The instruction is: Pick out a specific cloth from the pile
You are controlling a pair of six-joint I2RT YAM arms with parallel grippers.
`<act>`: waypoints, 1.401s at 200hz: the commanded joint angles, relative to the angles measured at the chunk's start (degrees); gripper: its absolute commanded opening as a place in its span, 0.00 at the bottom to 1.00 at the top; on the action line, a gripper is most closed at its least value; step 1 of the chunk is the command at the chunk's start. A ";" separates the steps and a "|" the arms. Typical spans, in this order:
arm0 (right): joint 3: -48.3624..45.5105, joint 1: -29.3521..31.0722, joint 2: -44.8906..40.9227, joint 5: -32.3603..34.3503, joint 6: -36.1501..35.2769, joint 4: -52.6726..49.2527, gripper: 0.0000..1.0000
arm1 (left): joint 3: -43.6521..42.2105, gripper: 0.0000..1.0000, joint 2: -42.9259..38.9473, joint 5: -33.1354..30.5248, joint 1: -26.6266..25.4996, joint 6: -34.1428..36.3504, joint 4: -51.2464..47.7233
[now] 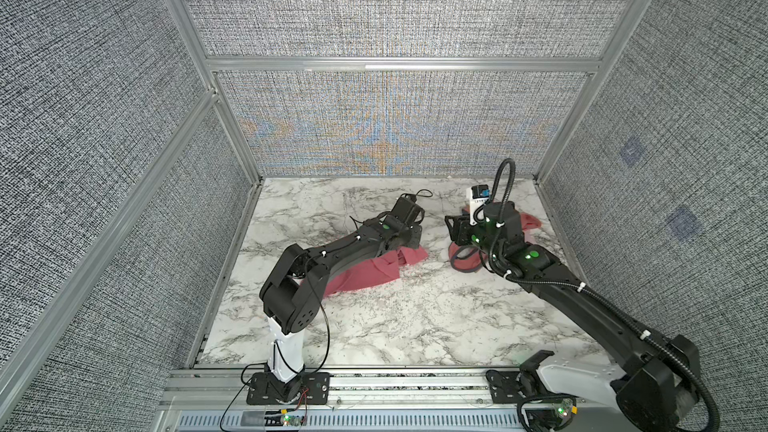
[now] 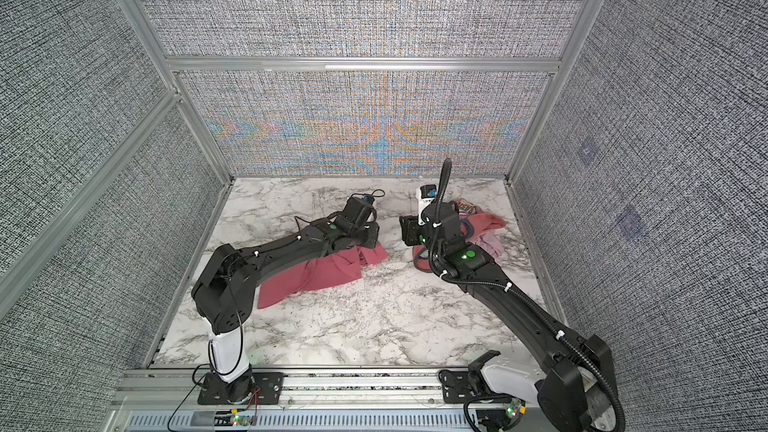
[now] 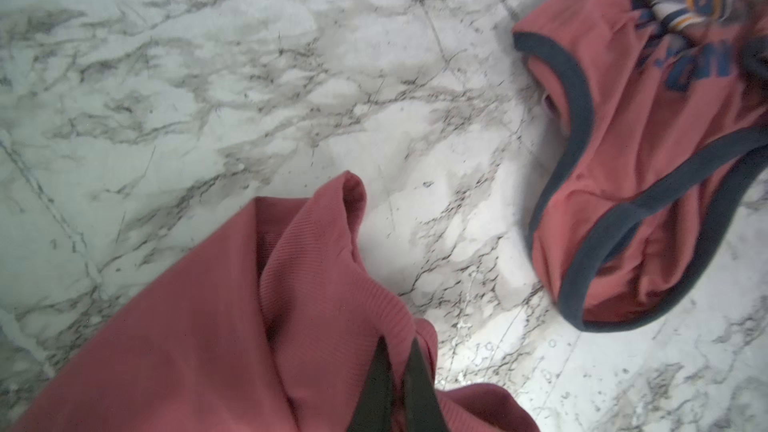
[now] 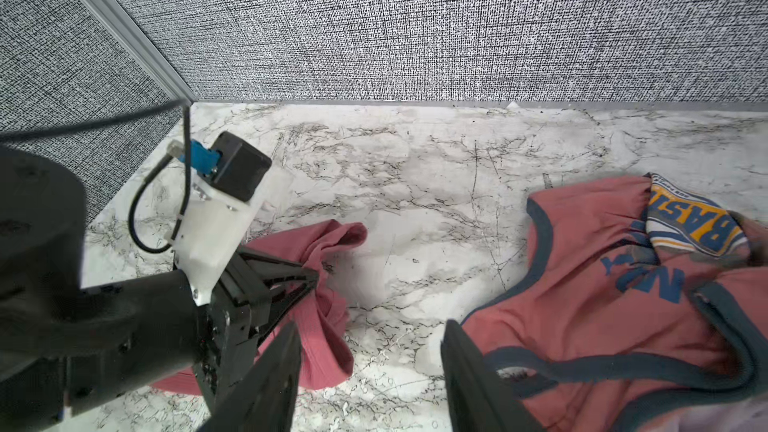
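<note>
Rose-red ribbed cloth (image 1: 365, 274), plain all over, lies crumpled on the marble worktop (image 1: 395, 326), left of the pile (image 4: 623, 326) and not touching it. Left jaws are pressed together, pinching a fold at the end nearest the pile. Right jaws are spread with nothing in them, over bare worktop just beside the salmon garment (image 3: 644, 160).

I work in a robot test cell, a lab rig: grey woven panels (image 1: 386, 6) in bare aluminium framing (image 1: 399, 64) close in ahead of my jaws and to both sides, a marble-print tabletop (image 1: 374, 326) lies beneath them, and behind them my arm bases (image 1: 286, 388) bolt to a slotted metal rail (image 1: 407, 386)
</note>
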 commanded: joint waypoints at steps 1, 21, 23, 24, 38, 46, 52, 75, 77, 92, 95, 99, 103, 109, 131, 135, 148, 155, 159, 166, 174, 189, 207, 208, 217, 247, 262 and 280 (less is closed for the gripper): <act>0.39 -0.03 -0.36 0.36 -0.23 -1.17 0.56 | 1.95 0.00 -1.04 1.46 0.08 1.32 2.08; 0.48 -0.07 -0.50 0.28 -0.16 -1.22 0.56 | 2.11 0.00 -3.59 1.63 0.07 1.34 3.19; 0.49 -0.07 -0.52 0.29 -0.15 -1.25 0.56 | 2.10 0.00 -3.90 1.57 0.08 1.39 3.32; 0.47 -0.03 -0.48 0.28 -0.14 -1.25 0.56 | 2.06 0.00 -4.07 1.56 0.08 1.36 3.32; 0.66 -0.07 -0.27 0.18 0.01 -1.26 0.56 | 1.33 0.00 -6.85 0.64 0.17 0.34 4.06; 0.74 -0.07 -0.18 0.09 0.12 -1.13 0.56 | 0.39 0.00 -8.66 -0.63 0.22 -0.80 4.93; 0.79 -0.05 -0.05 -0.12 0.22 -0.96 0.56 | -0.67 0.00 -10.09 -1.36 0.30 -0.95 5.84; 0.92 -0.07 0.50 -0.83 0.73 -0.47 0.56 | -7.59 0.00 -17.35 -3.15 1.05 -0.31 12.17; 0.93 -0.07 0.52 -0.86 0.74 -0.47 0.56 | -8.23 0.00 -18.05 -3.30 1.16 -0.45 12.44; 1.14 -0.07 0.99 -1.30 0.98 -0.20 0.56 | -12.62 0.00 -22.72 -3.65 2.66 -1.93 14.79; 1.23 -0.07 1.03 -1.36 1.00 -0.20 0.56 | -13.53 0.00 -23.52 -3.56 3.08 -2.22 14.98; 1.27 -0.07 1.18 -1.48 1.00 -0.13 0.56 | -14.48 0.00 -24.71 -3.55 3.53 -2.67 15.08; 1.34 -0.07 1.37 -1.63 1.08 -0.07 0.56 | -15.29 0.00 -25.65 -3.39 4.18 -2.97 14.98; 1.38 -0.03 1.47 -1.79 1.13 0.05 0.56 | -16.42 0.00 -26.96 -3.22 5.10 -3.34 14.56; 1.80 -0.07 2.17 -2.44 1.27 0.50 0.56 | -20.53 0.00 -30.62 -3.42 8.27 -4.50 12.81; 1.92 -0.07 2.35 -2.61 1.31 0.59 0.56 | -21.50 0.00 -31.24 -3.46 8.88 -4.75 12.60; 2.40 -0.05 2.89 -3.01 1.36 0.59 0.56 | -24.38 0.00 -33.26 -3.39 10.56 -5.64 12.18; 2.62 -0.07 3.15 -3.23 1.33 0.60 0.56 | -25.92 0.00 -34.37 -3.50 11.33 -5.98 11.97; 2.71 -0.07 3.30 -3.37 1.35 0.55 0.56 | -26.76 0.00 -35.02 -3.66 11.70 -6.13 11.73; 2.97 -0.07 3.49 -3.52 1.27 0.61 0.56 | -28.25 0.00 -36.15 -3.96 12.26 -6.62 11.36; 2.99 -0.07 3.66 -3.63 1.27 0.61 0.56 | -30.12 0.00 -37.32 -4.28 12.68 -6.91 11.29; 3.17 -0.07 4.05 -3.89 1.25 0.84 0.56 | -33.32 0.00 -39.24 -4.77 13.71 -7.87 10.67; 3.56 -0.07 4.71 -4.17 1.30 0.94 0.56 | -36.86 0.00 -41.23 -4.98 14.73 -9.18 9.47; 3.58 -0.07 4.77 -4.19 1.33 0.94 0.56 | -36.93 0.00 -41.32 -4.97 14.79 -9.29 9.42; 3.82 -0.07 4.98 -4.54 1.43 0.94 0.56 | -38.50 0.00 -42.31 -5.36 15.14 -9.94 8.83; 4.31 -0.07 5.69 -5.27 1.54 1.24 0.56 | -43.33 0.00 -46.31 -7.32 16.12 -11.76 7.53; 4.62 -0.07 5.95 -5.52 1.54 1.11 0.56 | -45.51 0.00 -47.86 -7.68 16.64 -12.68 7.47; 5.02 -0.05 6.07 -5.80 1.62 1.01 0.56 | -47.29 0.00 -48.37 -7.85 17.19 -13.19 6.90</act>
